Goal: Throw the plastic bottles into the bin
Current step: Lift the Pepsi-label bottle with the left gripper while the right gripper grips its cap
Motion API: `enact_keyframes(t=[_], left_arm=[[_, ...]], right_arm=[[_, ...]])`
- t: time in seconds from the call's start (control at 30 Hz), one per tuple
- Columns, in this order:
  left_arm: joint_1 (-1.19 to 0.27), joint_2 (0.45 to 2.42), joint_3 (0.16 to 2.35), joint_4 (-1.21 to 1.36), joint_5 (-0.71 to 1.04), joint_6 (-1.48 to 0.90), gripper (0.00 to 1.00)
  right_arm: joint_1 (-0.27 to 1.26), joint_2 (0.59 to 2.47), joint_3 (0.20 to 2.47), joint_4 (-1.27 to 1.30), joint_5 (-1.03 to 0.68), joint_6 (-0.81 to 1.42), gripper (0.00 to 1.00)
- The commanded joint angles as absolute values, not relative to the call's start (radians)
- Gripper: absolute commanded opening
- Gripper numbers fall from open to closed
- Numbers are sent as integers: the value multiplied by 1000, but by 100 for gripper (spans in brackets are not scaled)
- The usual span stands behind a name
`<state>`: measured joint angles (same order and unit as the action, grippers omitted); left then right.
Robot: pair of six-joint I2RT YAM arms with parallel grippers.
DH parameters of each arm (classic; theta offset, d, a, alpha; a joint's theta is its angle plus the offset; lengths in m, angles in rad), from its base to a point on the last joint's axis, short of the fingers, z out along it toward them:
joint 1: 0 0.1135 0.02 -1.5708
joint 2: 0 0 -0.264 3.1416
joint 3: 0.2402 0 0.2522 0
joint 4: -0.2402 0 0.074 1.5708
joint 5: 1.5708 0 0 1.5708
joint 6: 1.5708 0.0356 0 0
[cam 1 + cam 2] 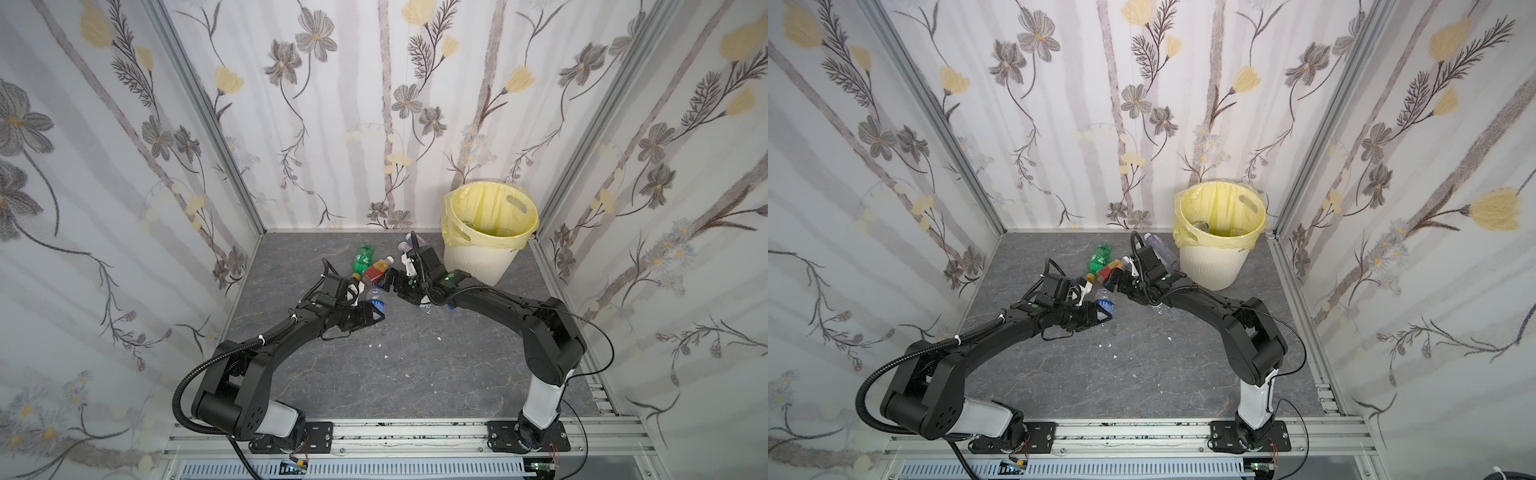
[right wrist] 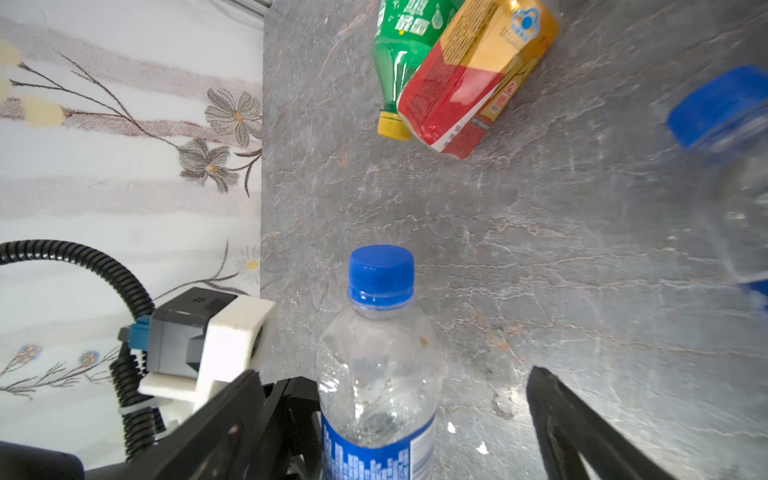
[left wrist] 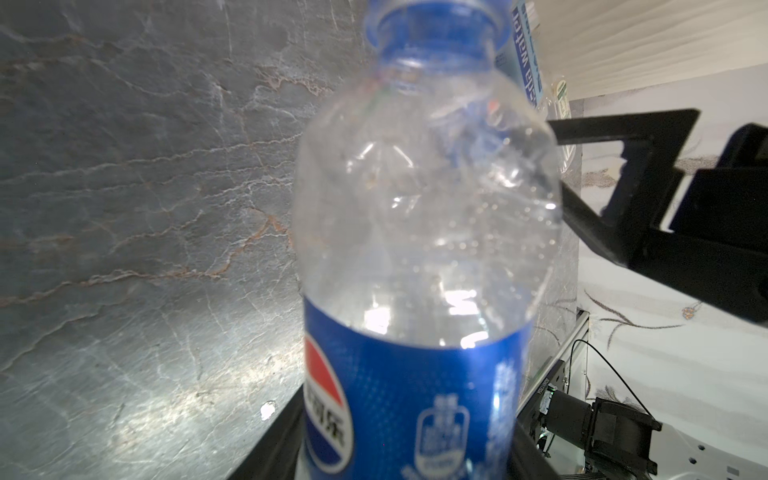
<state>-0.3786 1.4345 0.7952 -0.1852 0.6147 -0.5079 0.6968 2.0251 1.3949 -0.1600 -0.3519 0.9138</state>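
The grey stone-patterned tabletop point(image 1: 415, 374) is only partly cleared. The bin point(image 1: 473, 266) stands beyond the right pincer and off to its right, well apart from both pincers, and I can make out a few bottles lying in its yellow liner point(image 1: 490, 208). I judge the job under way but far from over, since at least five bottles lie outside the bin. The green bottle point(image 1: 365, 254) and the orange-red bottle point(image 1: 376, 270) lie touching each other just past the left pincer. A clear bottle point(image 1: 1163, 253) lies past the right pincer, toward the bin, and another bottle point(image 1: 424, 308) is on the tabletop behind that pincer, under its arm. The cola bottle point(image 3: 415, 249) is the one I am working on. The left pincer point(image 1: 378, 313) is closed on its blue label, a finger pressed against each side, with the neck pointing away from the wrist. I cannot tell whether it is off the tabletop yet. The right pincer point(image 2: 392, 374) is spread as wide as it goes, just beside the left one. What looks like the same bottle, with its blue cap point(image 2: 381, 270), sits between the fingers, and the one finger I see clearly stands apart from it, so it grips nothing. A few white crumbs point(image 1: 376, 345) lie behind both pincers.
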Motion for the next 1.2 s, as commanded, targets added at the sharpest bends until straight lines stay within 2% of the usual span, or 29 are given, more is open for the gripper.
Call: enact_keyframes(t=[0.0,0.17,0.37,0.57,0.73,0.8,0.9,1.1,1.17], left_arm=[[-364,1422,786,-143,657,-499,54],[-343,1410,788,-132,677,-504,54],[-335,1410,808,-127,698,-510,53],[-337,1407,817,-123,710,-515,53],[-336,1399,818,-118,707,-523,53],[-337,1394,813,-117,707,-524,53],[-335,1384,805,-117,700,-530,56],[-336,1352,807,-115,672,-554,62],[-336,1342,806,-115,648,-557,67]], right_arm=[[702,2054,1424,-98,-412,950,100],[709,2078,1427,-67,-442,972,96],[718,2100,1419,-30,-476,990,82],[727,2121,1420,0,-507,1013,73],[728,2126,1407,12,-514,1027,58],[727,2126,1405,11,-514,1026,55],[726,2123,1405,7,-513,1024,49],[710,2104,1410,-13,-495,1016,47],[704,2094,1432,-55,-474,987,45]])
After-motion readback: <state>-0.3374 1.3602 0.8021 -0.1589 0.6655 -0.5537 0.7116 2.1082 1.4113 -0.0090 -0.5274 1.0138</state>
